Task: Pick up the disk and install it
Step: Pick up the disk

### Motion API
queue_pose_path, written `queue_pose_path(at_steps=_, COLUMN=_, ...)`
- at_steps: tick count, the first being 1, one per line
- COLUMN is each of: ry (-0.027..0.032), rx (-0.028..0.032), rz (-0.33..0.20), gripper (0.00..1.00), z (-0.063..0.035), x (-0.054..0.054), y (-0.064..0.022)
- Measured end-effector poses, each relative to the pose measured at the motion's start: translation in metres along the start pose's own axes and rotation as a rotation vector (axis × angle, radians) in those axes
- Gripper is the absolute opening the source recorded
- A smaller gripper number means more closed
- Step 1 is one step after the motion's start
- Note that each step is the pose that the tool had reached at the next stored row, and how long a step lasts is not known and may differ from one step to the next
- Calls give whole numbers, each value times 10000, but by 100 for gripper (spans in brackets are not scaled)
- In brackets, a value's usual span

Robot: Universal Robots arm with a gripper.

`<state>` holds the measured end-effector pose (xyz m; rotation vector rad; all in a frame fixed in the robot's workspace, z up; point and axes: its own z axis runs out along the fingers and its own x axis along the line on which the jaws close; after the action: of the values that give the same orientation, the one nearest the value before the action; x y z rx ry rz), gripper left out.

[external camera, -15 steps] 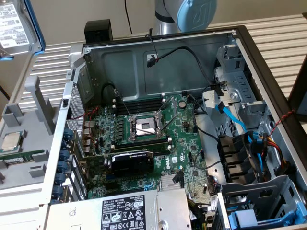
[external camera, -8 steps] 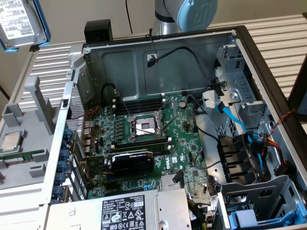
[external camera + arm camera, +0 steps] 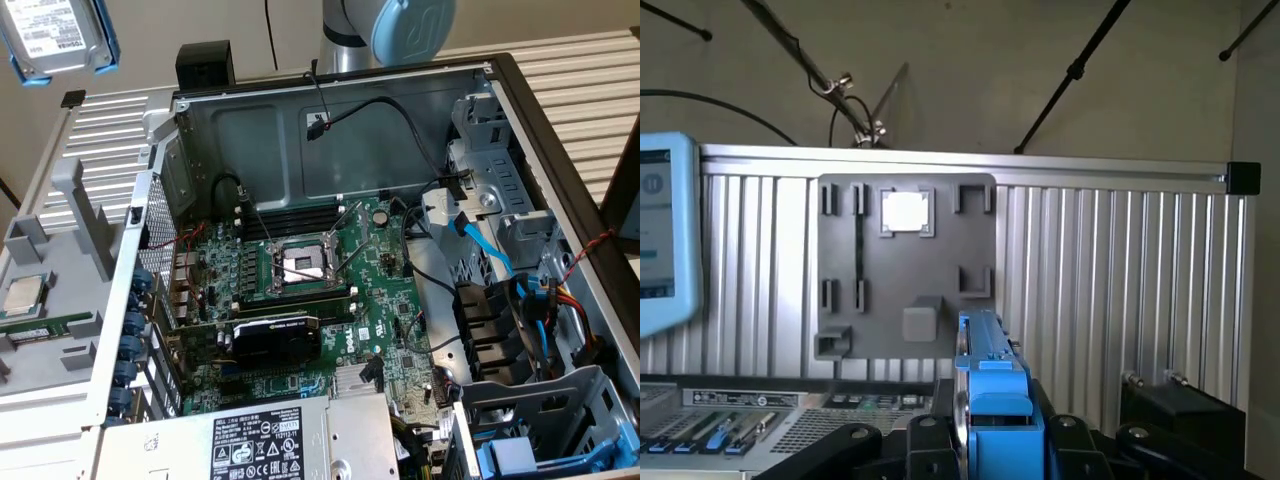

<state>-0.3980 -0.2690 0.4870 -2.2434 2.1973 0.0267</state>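
One disk (image 3: pixel 60 38) is hanging high at the exterior view's far left, well above the ribbed tabletop (image 3: pixel 100 140). Its white barcode label is facing the camera and its bright blue carrier frame is wrapping its edges. In the wrist view the disk (image 3: pixel 992 385) is showing edge-on, and the tool (image 3: pixel 995 445) is clamping it, with black fingers (image 3: pixel 1065 437) pressing on either side of the blue frame.

Lower down on the exterior view's left, a grey holder tray (image 3: pixel 70 275) is lying on the tabletop. It is carrying a small square processor chip (image 3: pixel 25 295) and, just beside it, a narrow green memory stick (image 3: pixel 45 327). The wrist camera is looking across at that tray (image 3: pixel 905 310), with the chip (image 3: pixel 907 212) sitting in one of its recesses.

Toward the middle, an open computer case (image 3: pixel 330 110) is sitting with its motherboard (image 3: pixel 380 330) facing up. A processor socket (image 3: pixel 300 265) is lying near the board's centre, and a black expansion card (image 3: pixel 275 340) is running across just in front of it. A labelled power supply (image 3: pixel 260 445) is filling the near edge. Behind the case's back wall, the arm (image 3: pixel 385 30) is rising out of frame.

At the exterior view's right, metal drive bays (image 3: pixel 500 200) are lining the case wall, with blue cables (image 3: pixel 485 245) trailing past them.
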Motion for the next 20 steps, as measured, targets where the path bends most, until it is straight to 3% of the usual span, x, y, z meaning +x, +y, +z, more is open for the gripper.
queue_pose_path(at_steps=11, ry=-4, rx=-1, rz=-1, gripper=37, z=-210, x=24, y=-468)
queue_pose_path(at_steps=20, ry=-4, rx=-3, rz=0, gripper=37, z=-325, x=45, y=-875)
